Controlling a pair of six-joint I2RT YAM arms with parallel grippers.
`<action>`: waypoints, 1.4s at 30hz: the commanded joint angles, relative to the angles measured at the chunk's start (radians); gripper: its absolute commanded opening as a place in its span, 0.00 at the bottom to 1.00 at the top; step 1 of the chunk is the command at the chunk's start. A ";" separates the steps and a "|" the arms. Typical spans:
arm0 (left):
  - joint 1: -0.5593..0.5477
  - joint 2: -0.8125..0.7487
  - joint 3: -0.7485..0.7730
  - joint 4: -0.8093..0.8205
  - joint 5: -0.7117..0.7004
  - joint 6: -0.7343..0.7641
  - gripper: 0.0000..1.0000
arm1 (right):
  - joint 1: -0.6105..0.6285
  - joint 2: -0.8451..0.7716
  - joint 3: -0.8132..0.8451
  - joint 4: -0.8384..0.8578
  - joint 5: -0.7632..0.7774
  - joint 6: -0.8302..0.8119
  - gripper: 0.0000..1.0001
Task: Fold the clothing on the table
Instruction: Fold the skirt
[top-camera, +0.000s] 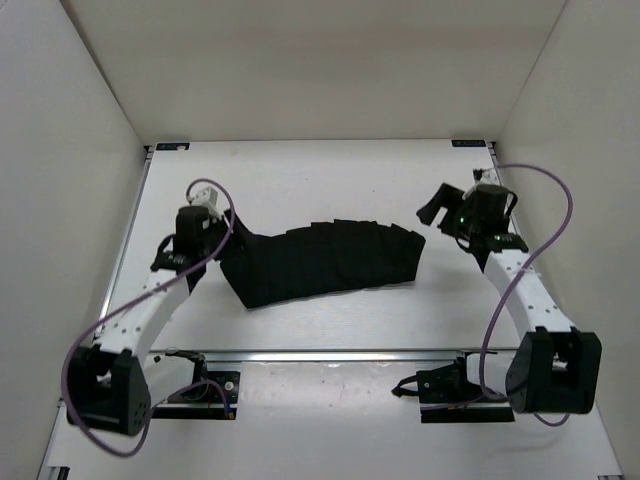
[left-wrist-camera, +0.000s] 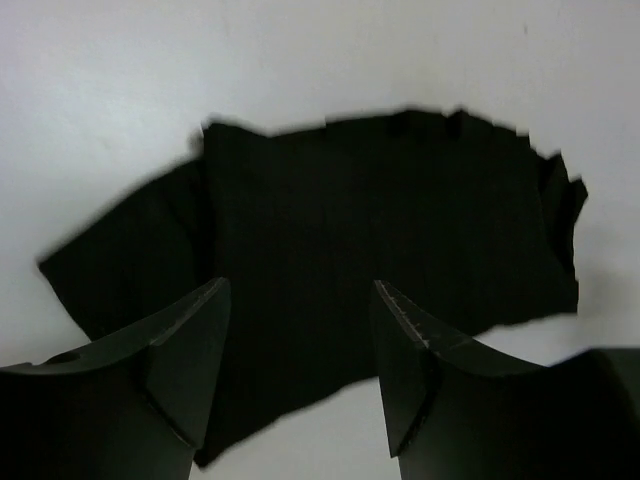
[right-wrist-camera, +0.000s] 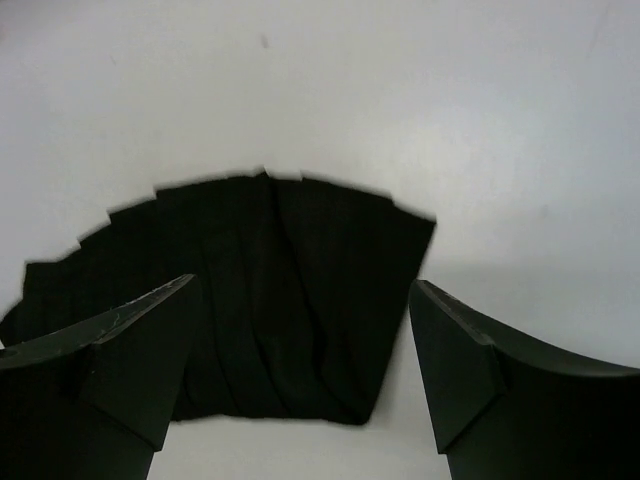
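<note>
The clothing (top-camera: 325, 262) lies spread on the desk (top-camera: 330, 180), left end effector (left-wrist-camera: 300, 290) above its left end, right end effector (right-wrist-camera: 302, 283) by its right end, both gaping and empty. A shallow pinch might catch one layer, skewing the fold.

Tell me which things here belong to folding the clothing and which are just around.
Part of the job: the clothing, the table, the left gripper and the right gripper, both open and holding nothing.
Just there: the purple cables, the metal rail, the white walls.
</note>
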 joint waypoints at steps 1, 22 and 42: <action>-0.042 -0.145 -0.152 -0.104 0.036 -0.082 0.69 | 0.009 -0.083 -0.144 -0.072 0.023 0.094 0.82; -0.070 -0.519 -0.504 -0.211 0.019 -0.222 0.66 | 0.060 0.037 -0.448 0.265 -0.192 0.306 0.19; -0.117 -0.401 -0.620 0.075 -0.074 -0.328 0.62 | 0.005 -0.032 -0.438 0.193 -0.141 0.251 0.00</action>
